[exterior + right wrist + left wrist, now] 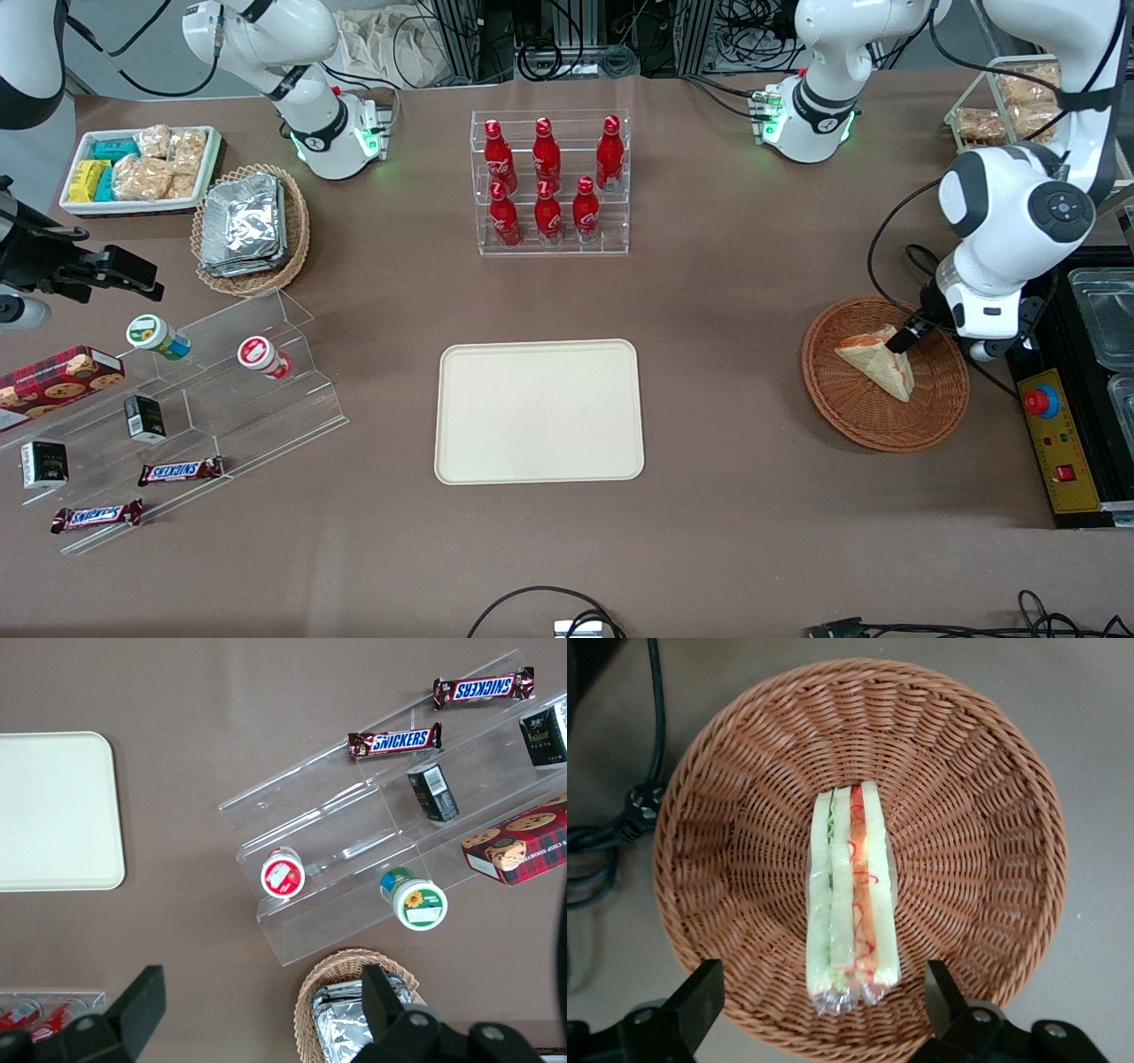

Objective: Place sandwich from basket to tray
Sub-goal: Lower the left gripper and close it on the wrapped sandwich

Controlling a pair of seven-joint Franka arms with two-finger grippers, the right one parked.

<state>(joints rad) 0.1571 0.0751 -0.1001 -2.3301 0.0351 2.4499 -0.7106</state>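
Your gripper (pixel 819 1001) hangs over the basket (pixel 983 815) at the right of the front frame, jaws apart and well above one end of the sandwich (pixel 852 895), which lies in the basket cut edge up. Nothing is clamped yet. Close this near the tip and the wedge may pivot or slip out during the carry to the tray (pixel 539 412), center frame.

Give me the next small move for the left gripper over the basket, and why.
Probably lower straight down, then close. The gripper is open above the basket, its fingers well above the sandwich at one end, not touching it. The sandwich lies cut edge up in the basket, and the tray holds nothing yet.
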